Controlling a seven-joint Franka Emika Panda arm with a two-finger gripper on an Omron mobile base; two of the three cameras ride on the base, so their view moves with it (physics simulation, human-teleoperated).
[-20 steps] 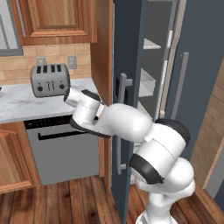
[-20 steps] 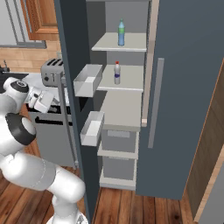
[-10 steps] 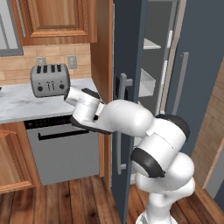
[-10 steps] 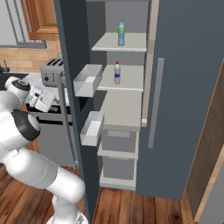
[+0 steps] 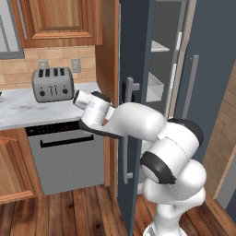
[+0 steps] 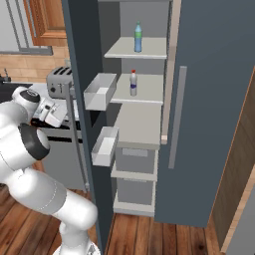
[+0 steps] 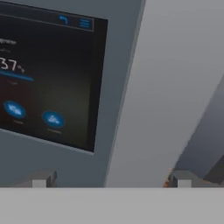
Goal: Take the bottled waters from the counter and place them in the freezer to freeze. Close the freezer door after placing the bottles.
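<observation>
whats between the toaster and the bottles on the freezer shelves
The open freezer door with its white bins stands between the toaster and the bottles, in the right base view.

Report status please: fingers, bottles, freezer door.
Fingers apart, empty, facing door display. Both bottles shelved: green-capped, red-capped. Freezer door open.

A silver toaster (image 5: 52, 84) stands beneath wooden wall cabinets (image 5: 57, 20), above the steel dishwasher (image 5: 68, 159) and plank floor (image 5: 60, 213).

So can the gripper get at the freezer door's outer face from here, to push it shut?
Probably yes: the gripper already faces the freezer door beside its display, with nothing between them.
</observation>
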